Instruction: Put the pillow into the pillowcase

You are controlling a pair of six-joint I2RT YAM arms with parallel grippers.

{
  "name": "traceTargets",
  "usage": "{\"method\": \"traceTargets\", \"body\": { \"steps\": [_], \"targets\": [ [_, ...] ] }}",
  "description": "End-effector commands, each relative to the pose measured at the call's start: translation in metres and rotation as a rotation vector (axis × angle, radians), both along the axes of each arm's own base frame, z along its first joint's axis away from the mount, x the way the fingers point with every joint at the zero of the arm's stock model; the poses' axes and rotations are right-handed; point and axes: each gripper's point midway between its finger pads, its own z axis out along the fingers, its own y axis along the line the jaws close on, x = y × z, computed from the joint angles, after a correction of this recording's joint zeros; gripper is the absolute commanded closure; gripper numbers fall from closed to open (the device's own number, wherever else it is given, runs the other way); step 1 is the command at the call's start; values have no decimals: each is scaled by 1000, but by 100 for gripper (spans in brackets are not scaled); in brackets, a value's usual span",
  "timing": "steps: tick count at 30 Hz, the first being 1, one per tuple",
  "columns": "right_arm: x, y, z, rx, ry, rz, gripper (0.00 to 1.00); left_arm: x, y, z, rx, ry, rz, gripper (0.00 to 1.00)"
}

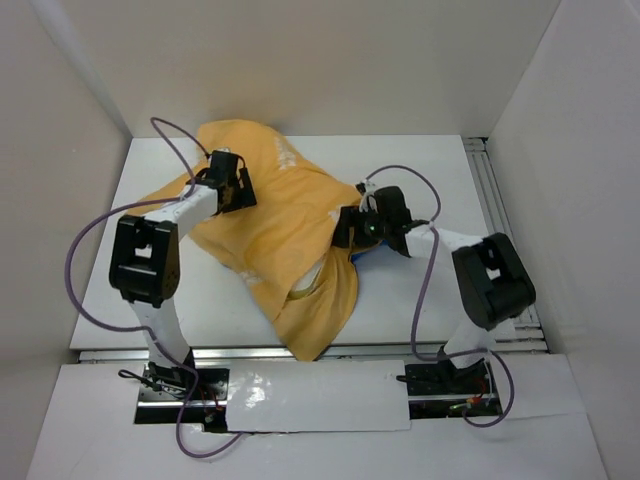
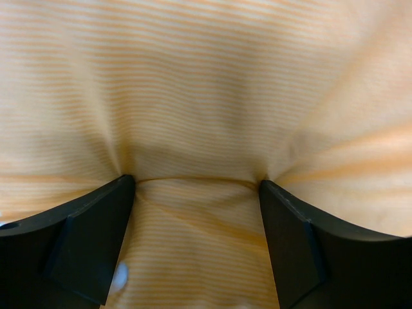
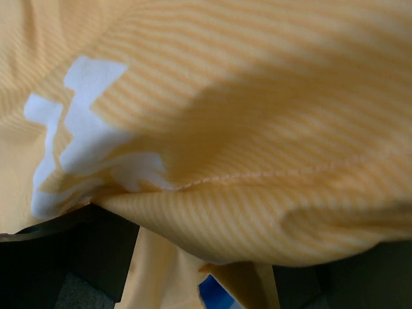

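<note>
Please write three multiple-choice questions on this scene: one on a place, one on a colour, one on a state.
1. Where on the pillowcase is the left gripper? A: far left part. B: near edge. C: off it.
2. The lettering is: A: black. B: white. C: green.
3. The left fingers are: A: shut together. B: hidden. C: apart, with cloth spanning them.
Answers: 1 A, the top view shows it there; 2 B, white patches stand on the orange cloth; 3 C, the left wrist view shows the gap.
</note>
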Motion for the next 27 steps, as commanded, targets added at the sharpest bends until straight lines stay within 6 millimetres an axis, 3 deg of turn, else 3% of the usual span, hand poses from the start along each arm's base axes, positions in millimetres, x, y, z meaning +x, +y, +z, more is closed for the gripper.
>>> {"method": "traceTargets", "body": {
  "steps": [1, 2, 3, 4, 5, 6, 7, 8, 10, 12, 13, 14, 16, 18, 19, 20, 23, 27],
  "targets": [
    [71, 34, 63, 93, -263, 7, 22, -107, -7, -46, -11, 310, 30, 10],
    [80, 38, 66, 92, -279, 11, 22, -125, -7, -51, -16, 343, 49, 10],
    [97, 39, 82, 98, -319, 4, 22, -136, -7, -49, -7, 357, 56, 10],
    [104, 42, 70, 86, -290, 5, 22, -140, -14, -45, -12, 346, 44, 8],
    [110, 44, 68, 76, -285, 9, 22, -146, -12, -35, 7, 321, 43, 8],
    [125, 43, 81, 71, -318, 7, 22, -144, -13, -28, 11, 294, 54, 7],
    [128, 39, 71, 53, -277, -1, 22, -153, -9, -25, 41, 316, 57, 5],
    [132, 35, 71, 28, -283, -21, 22, -145, -5, -11, 57, 277, 86, 4],
    [140, 16, 80, -2, -290, -73, 22, -138, -1, 9, 69, 228, 102, 1],
    [135, -10, 67, -70, -251, -156, 22, -125, -2, 33, 71, 167, 88, 1],
    [134, -24, 81, -86, -271, -204, 20, -122, -2, 40, 75, 156, 93, 1],
    [132, -38, 78, -134, -263, -263, 20, -114, -3, 58, 75, 118, 74, 1],
    [124, -66, 73, -186, -244, -339, 19, -112, -8, 74, 73, 90, 55, 1],
    [113, -75, 86, -195, -263, -366, 18, -109, -22, 100, 45, 23, 9, 1],
    [105, -85, 77, -217, -240, -385, 18, -108, -32, 109, 23, 0, -31, 1],
    [101, -87, 84, -218, -257, -381, 18, -110, -47, 117, 7, -24, -70, 1],
    [88, -90, 72, -241, -226, -360, 20, -108, -75, 139, -8, -97, -151, 1],
    [73, -106, 72, -258, -219, -414, 23, -113, -145, 133, -18, -81, -321, 1]
  ]
}}
